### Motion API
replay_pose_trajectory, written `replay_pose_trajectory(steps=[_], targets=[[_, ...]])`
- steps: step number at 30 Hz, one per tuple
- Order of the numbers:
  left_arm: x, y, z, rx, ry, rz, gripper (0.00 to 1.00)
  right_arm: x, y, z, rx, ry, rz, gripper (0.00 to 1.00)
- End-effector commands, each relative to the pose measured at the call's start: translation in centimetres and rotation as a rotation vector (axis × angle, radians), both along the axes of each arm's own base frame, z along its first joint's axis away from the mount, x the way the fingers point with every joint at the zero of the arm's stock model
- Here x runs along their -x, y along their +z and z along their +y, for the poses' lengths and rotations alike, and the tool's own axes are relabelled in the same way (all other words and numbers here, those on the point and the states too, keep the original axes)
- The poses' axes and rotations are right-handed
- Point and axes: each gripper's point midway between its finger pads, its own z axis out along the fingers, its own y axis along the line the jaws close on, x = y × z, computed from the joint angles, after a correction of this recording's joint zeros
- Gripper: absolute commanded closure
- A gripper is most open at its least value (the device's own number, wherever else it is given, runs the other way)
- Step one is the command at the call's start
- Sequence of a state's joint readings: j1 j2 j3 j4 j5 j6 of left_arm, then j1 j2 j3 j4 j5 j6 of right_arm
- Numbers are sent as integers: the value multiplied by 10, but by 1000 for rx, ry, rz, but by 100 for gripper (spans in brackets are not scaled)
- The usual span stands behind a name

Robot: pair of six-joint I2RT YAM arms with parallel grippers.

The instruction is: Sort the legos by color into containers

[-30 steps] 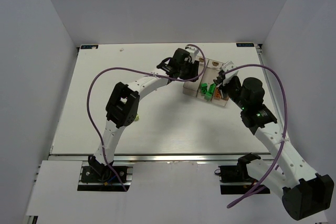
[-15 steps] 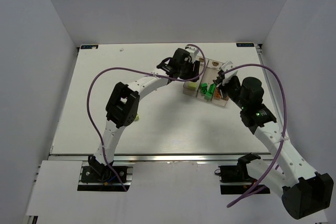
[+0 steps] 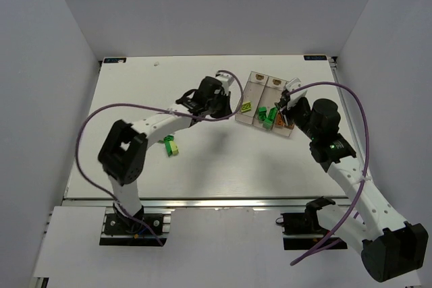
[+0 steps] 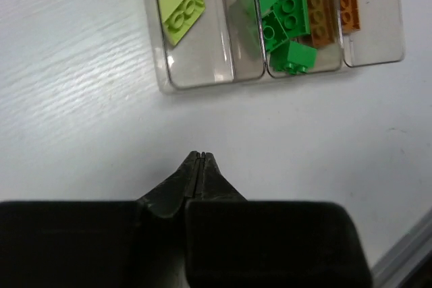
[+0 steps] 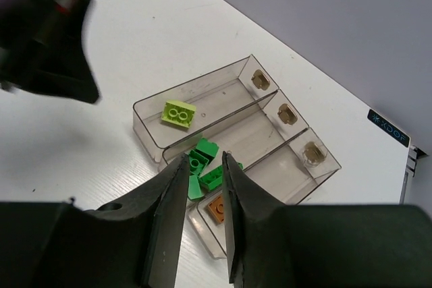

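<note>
Our clear plastic three-bin row [image 4: 202,83] holds a yellow-green studded brick [image 4: 181,9], dark green bricks [image 4: 289,5] and orange bricks [image 4: 345,1], sorted; three stray bricks [image 3: 170,145] wait on the white table [image 3: 135,85]. Left gripper [image 4: 200,156] pinched closed, empty; right gripper [image 5: 202,166] ajar, empty

We see three clear joined bins [image 4: 202,65] set side by side on the desk [image 3: 223,166]. A yellow-green brick [image 4: 181,9] lies flat in one end bin. Dark green bricks [image 4: 287,18] pile in the middle bin, and orange bricks [image 4: 346,1] seem to sit in the other end bin. A loose trio [image 3: 171,145], two green and one yellow-green, lies on the desk well apart from the bins.
</note>
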State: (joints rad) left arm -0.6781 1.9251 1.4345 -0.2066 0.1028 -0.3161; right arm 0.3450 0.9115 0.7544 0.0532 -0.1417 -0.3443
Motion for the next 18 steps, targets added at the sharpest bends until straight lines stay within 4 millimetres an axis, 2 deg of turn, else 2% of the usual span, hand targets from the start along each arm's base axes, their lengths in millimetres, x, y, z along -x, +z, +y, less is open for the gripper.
replay_pose_trajectory(steps=[1, 2, 3, 4, 5, 6, 7, 8, 9, 10, 12, 13, 14, 18], targets=[[9, 76, 37, 140, 105, -78, 93, 1, 8, 3, -7, 24, -21, 67], [22, 59, 52, 120, 126, -33, 92, 2, 6, 4, -7, 36, -15, 67], [27, 60, 64, 137, 167, -17, 91, 2, 5, 5, -4, 45, -10, 66], [31, 80, 81, 169, 208, -45, 75, 3, 6, 7, -1, 56, -11, 65], [37, 76, 95, 161, 247, -27, 63, 5, 4, 8, 3, 67, -5, 64], [46, 60, 112, 138, 305, 2, 54, 6, 3, 9, 6, 77, -2, 63], [50, 68, 133, 132, 368, -21, 39, 7, 3, 10, 8, 85, -2, 61], [54, 66, 146, 118, 419, -21, 31, 8, 2, 12, 10, 96, 3, 60], [58, 51, 167, 72, 514, -13, 24, 8, 2, 13, 11, 104, 3, 59], [65, 53, 183, 58, 565, -19, 13, 9, 1, 14, 14, 110, 8, 57], [72, 39, 204, 17, 646, -10, 8, 10, -1, 15, 17, 122, 15, 56], [72, 35, 222, -18, 707, -19, 5, 10, -2, 16, 18, 126, 19, 55], [72, 35, 231, -27, 739, -24, 2, 9, -4, 17, 21, 131, 24, 55], [65, 17, 267, -47, 904, 38, 2, 8, -8, 18, 27, 137, 37, 54]])
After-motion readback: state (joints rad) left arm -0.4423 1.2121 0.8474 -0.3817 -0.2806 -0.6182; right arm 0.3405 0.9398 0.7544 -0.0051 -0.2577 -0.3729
